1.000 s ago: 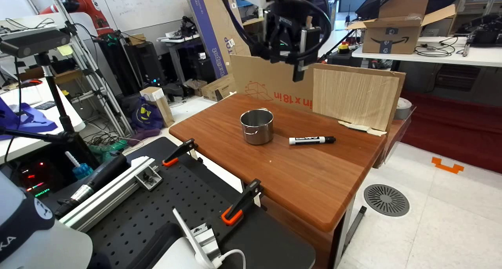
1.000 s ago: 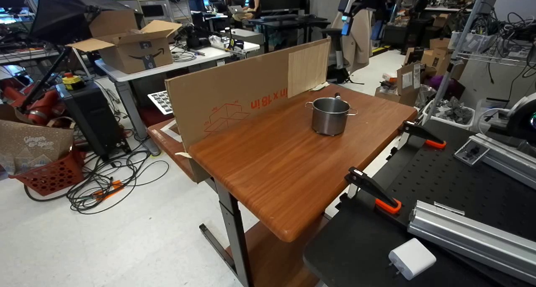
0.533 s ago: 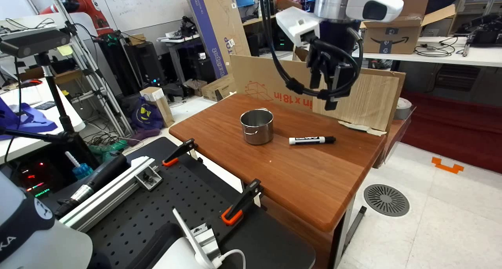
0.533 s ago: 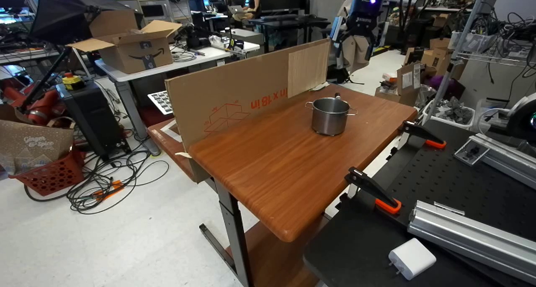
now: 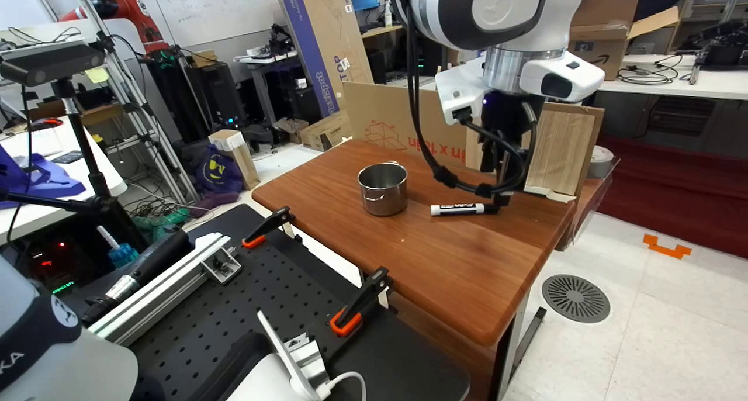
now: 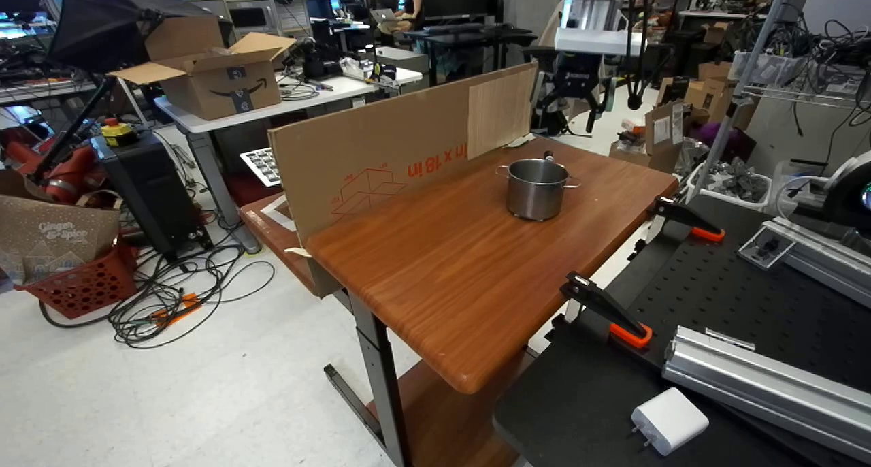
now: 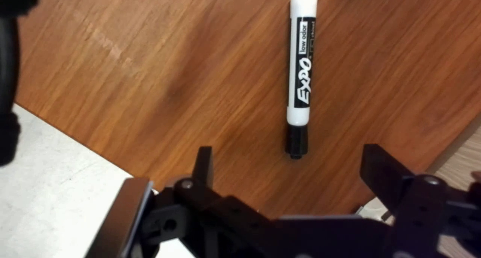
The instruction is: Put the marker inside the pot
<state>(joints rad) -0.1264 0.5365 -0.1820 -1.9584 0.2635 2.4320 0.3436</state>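
The marker (image 5: 459,209), white with a black label and black cap, lies on the table right of the pot in an exterior view. In the wrist view the marker (image 7: 300,70) points its cap toward the gripper. The pot (image 5: 383,193) is a silver metal pot with side handles, upright; it also shows in an exterior view (image 6: 534,196), where it hides most of the marker. My gripper (image 7: 288,148) is open and empty, its fingers (image 7: 383,171) on either side of the cap's end. In an exterior view the gripper (image 5: 494,183) hangs low over the cap end.
The brown wooden table (image 5: 444,266) has a cardboard panel (image 6: 401,140) standing along its back edge, close behind the gripper. Black and orange clamps (image 5: 359,304) hold the front edge near the black perforated board (image 5: 245,307). Cables (image 5: 447,176) loop beside the gripper.
The arm has come down, and the gripper has moved from high up behind the table to low over the cap end of the marker. The marker and pot have not moved.
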